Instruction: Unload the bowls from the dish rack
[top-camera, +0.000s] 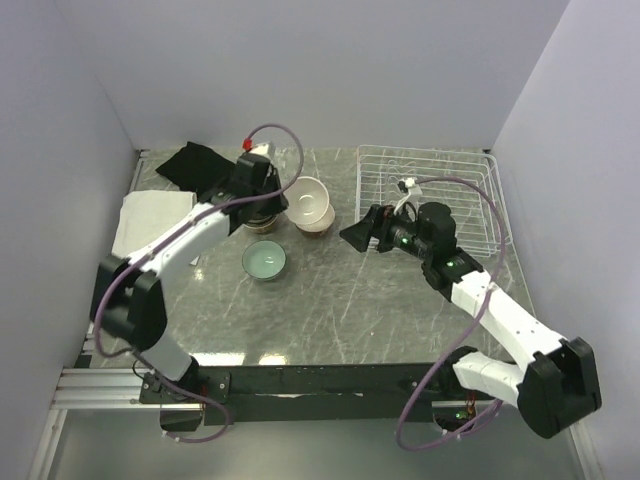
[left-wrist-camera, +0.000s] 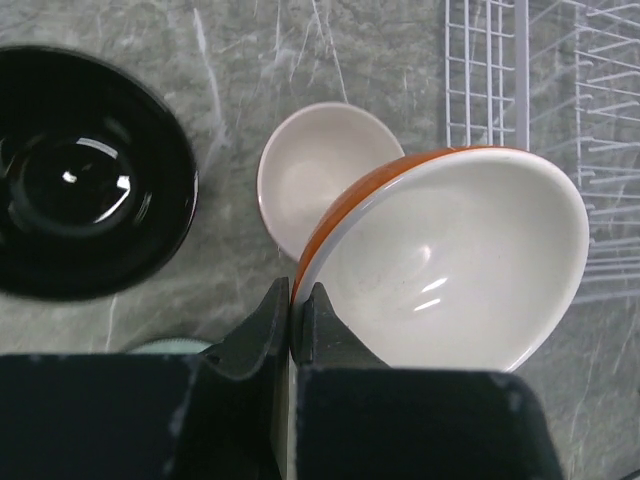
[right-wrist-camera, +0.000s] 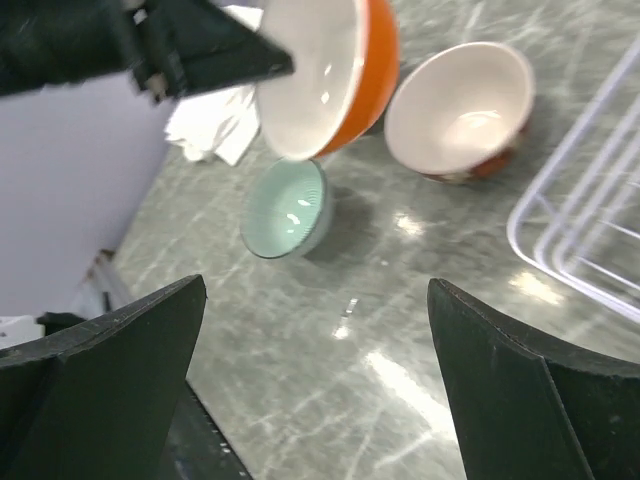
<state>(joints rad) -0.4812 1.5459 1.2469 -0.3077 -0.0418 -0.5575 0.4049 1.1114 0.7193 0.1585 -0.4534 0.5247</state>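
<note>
Left gripper (left-wrist-camera: 292, 300): clamped on rim of orange, white-lined ceramic bowl (left-wrist-camera: 450, 260), tilted above a smaller white bowl (left-wrist-camera: 320, 170), likely for stacking. Right gripper (right-wrist-camera: 318, 290): spread wide, empty. White wire dish rack (top-camera: 430, 150): far right, no bowls visible.

— Is there any writing on what you hold?

— None I can read. The orange bowl (left-wrist-camera: 450, 260) pinched in my left hand (left-wrist-camera: 291, 303) shows a plain white inside and a plain orange outside, with no letters, numbers or maker's mark.

— Anything near your other hand?

— Just behind my right hand (top-camera: 355, 236), a small white tag (top-camera: 407, 184) sits on the cable. If it carries print, it is too small to make out.

— And on the desk?

— No label, brand or sign shows in any view, only the veins of the stone.
</note>
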